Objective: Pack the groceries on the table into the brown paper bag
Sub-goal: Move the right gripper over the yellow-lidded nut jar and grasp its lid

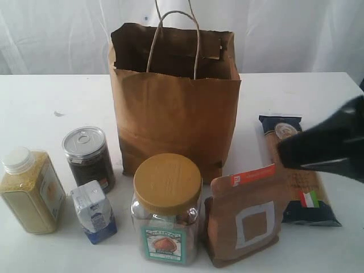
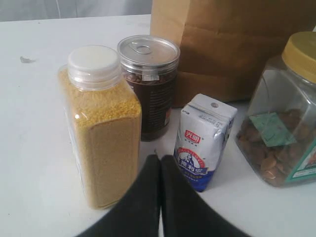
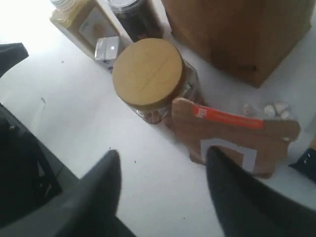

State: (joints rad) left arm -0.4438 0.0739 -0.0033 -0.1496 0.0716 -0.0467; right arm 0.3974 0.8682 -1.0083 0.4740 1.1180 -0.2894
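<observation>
- The left jaws are pressed shut. Their two black fingers point(image 2: 143, 202) meet tip to tip with nothing between them, low over the wide white tabletop point(image 2: 34, 128).
- Just ahead of the left jaws, to one side of the tips, stands the clear square bottle of yellow grain with a white cap point(image 2: 101, 138). Just ahead on the other side stands the small blue-and-white carton point(image 2: 202, 143).
- Straight ahead of the left jaws, past those two, the dark can with a silver pull-tab lid point(image 2: 150, 94) stands upright.
- Farther off on the carton's side is the clear nut jar with a tan lid point(image 2: 281, 133).
- Beyond them all rises the tall crinkled brown paper bag point(image 2: 237, 44). In the exterior view it stands open-topped with its cord handles up.
- The right jaws stand wide apart and hold nothing, hanging above bare tabletop.
- Just beyond one of the right jaws' dark fingers point(image 3: 101, 180) stands the brown pouch with an orange strip and grey square frame point(image 3: 232, 133). The nut jar is close beside the pouch, ahead of the gap.
- In the exterior view the right arm point(image 1: 330, 142) is a blurred dark shape over the long spaghetti packet point(image 1: 307, 196). The packet lies flat beside the pouch, and the jaws cannot be made out there.
- All six groceries sit on the tabletop, outside the bag.
</observation>
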